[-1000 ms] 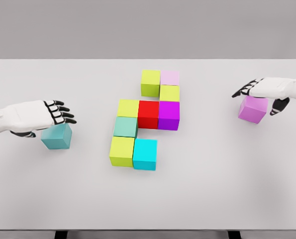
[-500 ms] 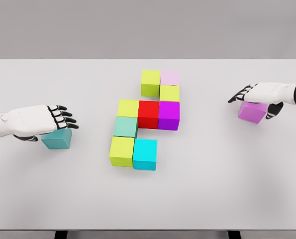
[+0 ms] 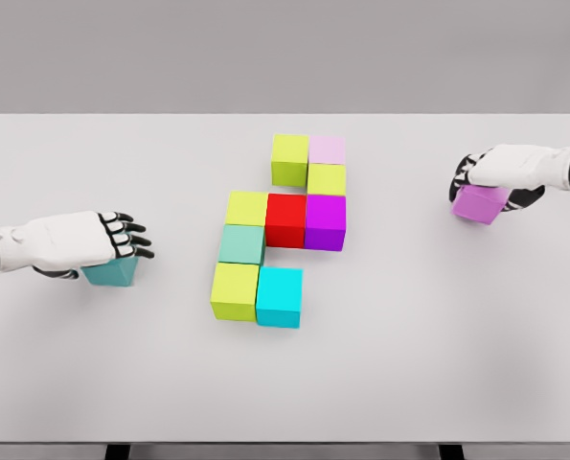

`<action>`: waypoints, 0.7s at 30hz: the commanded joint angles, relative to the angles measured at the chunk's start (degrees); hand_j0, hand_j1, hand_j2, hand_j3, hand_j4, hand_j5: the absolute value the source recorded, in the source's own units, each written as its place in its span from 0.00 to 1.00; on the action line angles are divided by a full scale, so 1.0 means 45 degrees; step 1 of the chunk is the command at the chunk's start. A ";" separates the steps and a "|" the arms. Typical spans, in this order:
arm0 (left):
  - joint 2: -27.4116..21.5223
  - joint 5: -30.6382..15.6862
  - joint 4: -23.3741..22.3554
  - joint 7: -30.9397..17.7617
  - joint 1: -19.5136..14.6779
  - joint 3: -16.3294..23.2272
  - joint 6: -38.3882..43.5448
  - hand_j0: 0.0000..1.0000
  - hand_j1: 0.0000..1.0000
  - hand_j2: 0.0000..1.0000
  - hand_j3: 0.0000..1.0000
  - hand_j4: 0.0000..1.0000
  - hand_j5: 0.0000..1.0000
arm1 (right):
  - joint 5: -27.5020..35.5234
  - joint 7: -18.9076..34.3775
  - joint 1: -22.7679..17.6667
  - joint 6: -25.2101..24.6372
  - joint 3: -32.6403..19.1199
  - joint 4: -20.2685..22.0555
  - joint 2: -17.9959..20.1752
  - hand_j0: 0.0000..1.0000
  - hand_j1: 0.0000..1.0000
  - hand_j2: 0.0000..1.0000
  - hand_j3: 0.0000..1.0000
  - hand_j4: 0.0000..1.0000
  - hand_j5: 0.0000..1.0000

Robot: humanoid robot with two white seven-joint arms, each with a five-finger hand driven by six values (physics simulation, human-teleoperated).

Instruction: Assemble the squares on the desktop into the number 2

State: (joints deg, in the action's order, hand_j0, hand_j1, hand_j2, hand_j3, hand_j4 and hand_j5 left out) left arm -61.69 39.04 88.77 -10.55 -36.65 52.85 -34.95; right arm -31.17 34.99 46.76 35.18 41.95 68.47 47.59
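A matte, pale grey tabletop [image 3: 409, 364] fills most of the frame, smooth and without markings. At its centre sits a cluster of flat-coloured, sharp-edged cubes, pressed face to face. At the top of the cluster are a lime cube [image 3: 289, 159] and a pale pink cube [image 3: 327, 149], with a yellow-green cube [image 3: 327, 179] just below the pink one. Under that runs a row: yellow cube [image 3: 247, 208], red cube [image 3: 286, 219], magenta cube [image 3: 326, 221]. Below the yellow one comes a sea-green cube [image 3: 241, 244], then another lime-yellow cube [image 3: 235, 290] beside a cyan cube [image 3: 279, 296].

At the left edge of the frame, the left robot hand [image 3: 107, 239], glossy white with black finger joints, lies over a teal cube [image 3: 110, 272], fingers reaching out past its right side; only the cube's lower front shows. At the upper right, the right robot hand [image 3: 486, 175] covers a violet cube [image 3: 480, 203], fingers wrapped down over its left side and thumb behind it. Both cubes stand well apart from the centre cluster.
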 commanded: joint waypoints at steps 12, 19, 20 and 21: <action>0.0076 0.0464 -0.0038 -0.0058 -0.0253 -0.0046 -0.0012 0.66 0.66 0.66 0.66 0.66 0.66 | 0.1047 0.0002 -0.0839 -0.0040 -0.0572 0.3826 0.2177 0.64 0.64 0.64 0.64 0.64 0.64; 0.0719 0.0464 -0.0798 -0.0058 -0.0975 -0.0085 -0.0012 0.67 0.67 0.67 0.67 0.67 0.67 | 0.2297 0.0002 -0.1894 -0.0040 -0.0572 0.6423 0.3721 0.64 0.64 0.64 0.64 0.64 0.64; 0.0935 0.0484 -0.1014 -0.0058 -0.1093 -0.0085 -0.0012 0.67 0.67 0.67 0.67 0.67 0.67 | 0.2336 0.0002 -0.1972 -0.0040 -0.0572 0.6600 0.3721 0.64 0.64 0.64 0.64 0.64 0.64; 0.1150 0.0484 -0.1307 -0.0058 -0.1249 -0.0065 -0.0012 0.67 0.67 0.67 0.67 0.67 0.67 | 0.2337 0.0002 -0.2187 -0.0040 -0.0572 0.6874 0.3721 0.64 0.64 0.64 0.64 0.64 0.64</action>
State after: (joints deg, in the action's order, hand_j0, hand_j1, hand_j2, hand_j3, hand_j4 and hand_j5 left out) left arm -58.01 41.50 84.76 -10.74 -42.63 52.54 -35.04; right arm -21.75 35.01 36.48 35.22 39.41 96.66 63.39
